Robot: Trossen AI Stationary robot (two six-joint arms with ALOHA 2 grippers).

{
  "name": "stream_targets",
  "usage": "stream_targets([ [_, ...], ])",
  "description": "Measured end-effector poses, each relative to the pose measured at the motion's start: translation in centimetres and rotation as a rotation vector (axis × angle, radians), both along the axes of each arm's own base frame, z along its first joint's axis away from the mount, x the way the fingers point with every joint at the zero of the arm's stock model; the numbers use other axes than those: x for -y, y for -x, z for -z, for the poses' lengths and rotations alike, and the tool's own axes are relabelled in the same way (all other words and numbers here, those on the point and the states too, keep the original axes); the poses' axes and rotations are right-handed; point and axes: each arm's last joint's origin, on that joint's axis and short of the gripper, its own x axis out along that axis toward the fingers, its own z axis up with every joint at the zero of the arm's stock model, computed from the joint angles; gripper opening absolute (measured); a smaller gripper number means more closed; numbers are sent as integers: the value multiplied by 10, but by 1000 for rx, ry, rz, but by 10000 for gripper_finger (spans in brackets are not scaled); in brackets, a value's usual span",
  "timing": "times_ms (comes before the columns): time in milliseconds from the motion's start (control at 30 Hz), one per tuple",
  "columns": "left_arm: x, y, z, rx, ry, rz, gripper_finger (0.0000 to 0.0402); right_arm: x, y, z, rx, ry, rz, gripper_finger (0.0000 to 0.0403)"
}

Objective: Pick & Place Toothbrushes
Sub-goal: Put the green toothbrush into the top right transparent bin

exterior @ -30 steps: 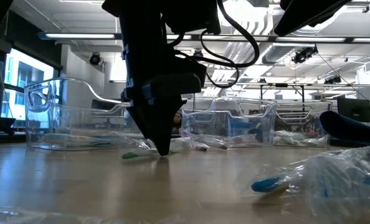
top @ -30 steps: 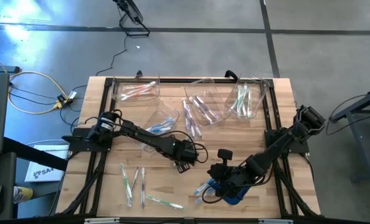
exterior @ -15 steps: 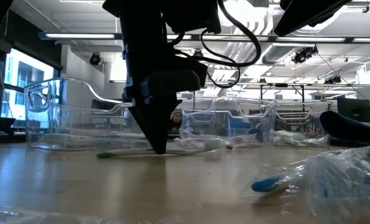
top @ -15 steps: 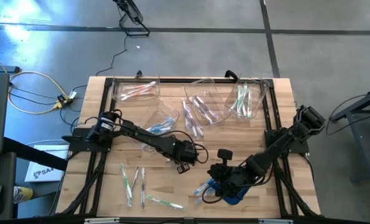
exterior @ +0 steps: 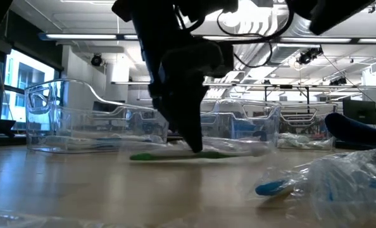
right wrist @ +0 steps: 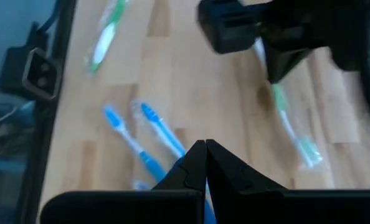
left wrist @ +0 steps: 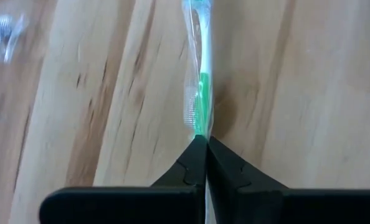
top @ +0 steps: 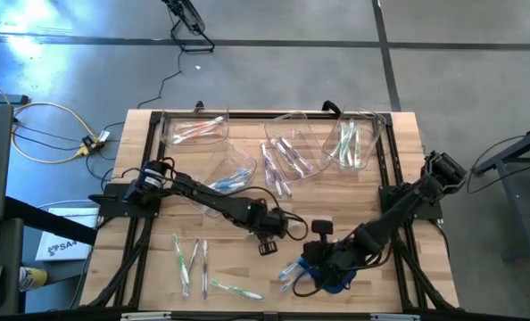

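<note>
Left of centre on the wooden table (top: 149, 267), a few wrapped toothbrushes (top: 192, 259) lay loose, well apart from either arm. Further along, the left gripper (top: 267, 244) stood tips-down at mid-table, its fingers pinched tight on a green toothbrush (left wrist: 200, 81). The left wrist view showed that brush running straight away from the fingertips, its long axis in line with the gripper's reach, its middle caught between the closed pads. The low view added what the wrist view could not: the green brush (exterior: 175, 156) was held level, just lifted off the boards, with clear bins (exterior: 74, 120) behind it. To the right, the right gripper (top: 323, 272) hung low over a cluster of blue toothbrushes (right wrist: 141, 140), its fingers closed on nothing visible. Its wrist view caught the left gripper (right wrist: 278, 76) and the green brush (right wrist: 291, 130) side-on beyond those blue ones. The left arm had the grip, so the rest of the lift likely fell to it.
</note>
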Motion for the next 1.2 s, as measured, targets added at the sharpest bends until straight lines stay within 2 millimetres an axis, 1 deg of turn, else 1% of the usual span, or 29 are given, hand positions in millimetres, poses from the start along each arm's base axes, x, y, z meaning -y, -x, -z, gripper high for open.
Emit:
stream_targets([
  [67,1,-2,-2,11,-5,28,0,-2,3,-2,-12,-15,-22,2],
  [167,2,-7,-11,40,-8,90,0,-2,10,-12,-3,-49,-46,2],
  [267,4,-14,-25,86,-31,152,0,1,20,-30,37,-78,-59,2],
  [333,6,-19,-38,126,-52,201,0,5,28,-45,70,-104,-67,2],
  [433,8,-29,-63,211,-92,282,0,12,43,-67,121,-140,-80,2],
  [500,8,-34,-80,264,-128,329,0,17,57,-82,153,-161,-109,2],
  [600,4,-39,-112,331,-185,402,0,27,84,-110,225,-233,-172,2],
  [733,-4,-40,-157,394,-288,465,0,47,123,-148,377,-335,-208,2],
  [833,-13,-40,-187,465,-353,489,0,63,150,-167,507,-318,-208,2],
  [933,-19,-38,-213,534,-410,504,0,76,171,-179,621,-251,-172,2],
  [1000,-22,-36,-227,574,-445,495,0,81,180,-182,670,-185,-150,2],
  [1100,-27,-35,-239,608,-475,484,0,85,186,-182,696,-86,-132,2],
  [1200,-31,-33,-249,644,-494,481,0,87,188,-180,701,-7,-99,2],
])
